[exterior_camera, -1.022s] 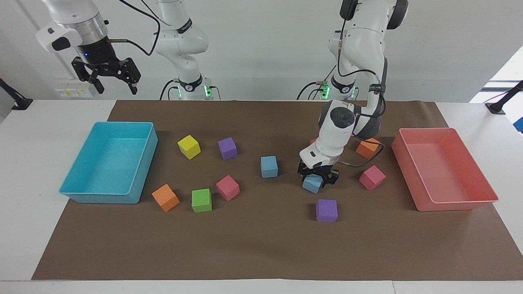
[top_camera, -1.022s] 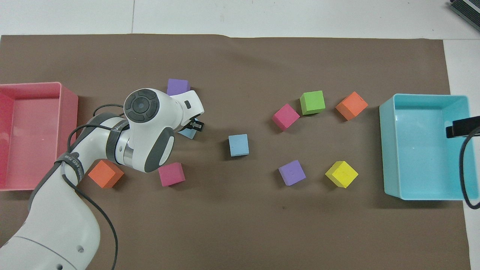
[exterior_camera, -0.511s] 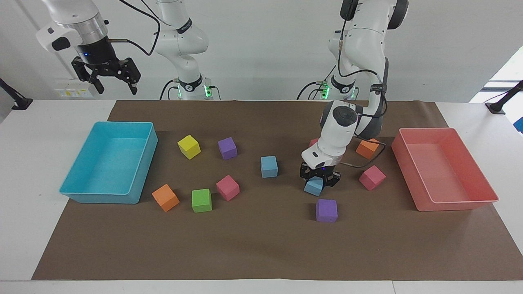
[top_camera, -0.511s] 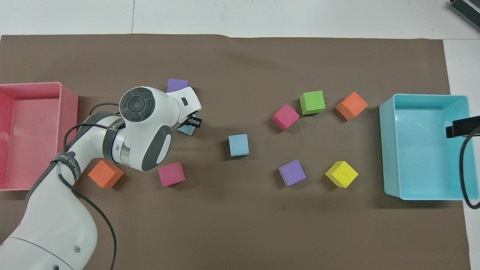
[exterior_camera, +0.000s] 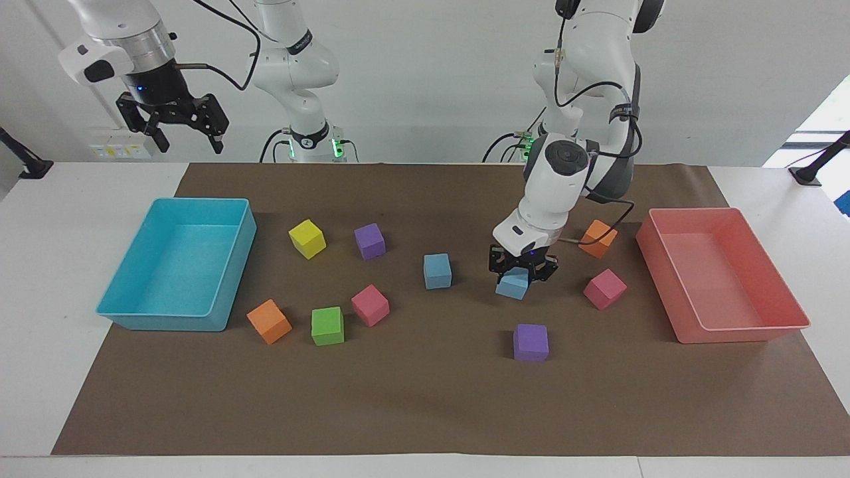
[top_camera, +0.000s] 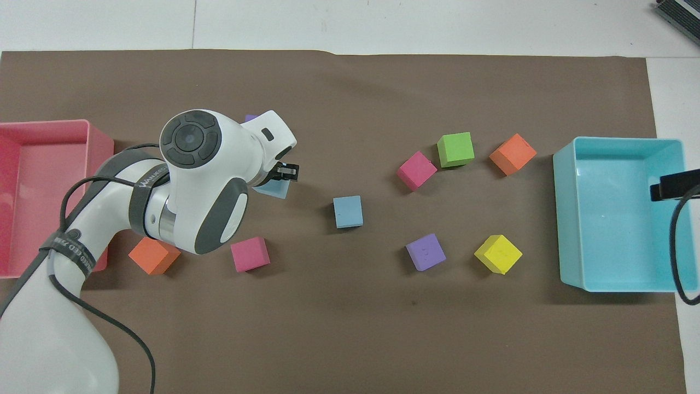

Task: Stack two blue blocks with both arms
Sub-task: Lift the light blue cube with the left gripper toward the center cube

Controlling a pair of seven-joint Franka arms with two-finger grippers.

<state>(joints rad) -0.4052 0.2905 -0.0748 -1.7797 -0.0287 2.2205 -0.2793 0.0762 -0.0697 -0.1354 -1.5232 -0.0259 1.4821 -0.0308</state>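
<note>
A light blue block (exterior_camera: pixel 512 287) (top_camera: pixel 274 189) hangs a little above the brown mat, and my left gripper (exterior_camera: pixel 521 271) (top_camera: pixel 276 178) is shut on it from above. The other blue block (exterior_camera: pixel 437 271) (top_camera: pixel 348 211) rests on the mat near the table's middle, toward the right arm's end from the held one. My right gripper (exterior_camera: pixel 189 136) waits open, high in the air over the turquoise tray; only a dark tip (top_camera: pixel 674 185) of it shows in the overhead view.
A turquoise tray (exterior_camera: pixel 133 317) stands at the right arm's end and a pink tray (exterior_camera: pixel 744 332) at the left arm's end. Purple (exterior_camera: pixel 530 342), pink (exterior_camera: pixel 604 289), orange (exterior_camera: pixel 597 239), green (exterior_camera: pixel 327 326) and yellow (exterior_camera: pixel 307 238) cubes lie scattered on the mat.
The left gripper closed on the blue block and lifted it off the mat, the arm rising. The right arm has stayed put.
</note>
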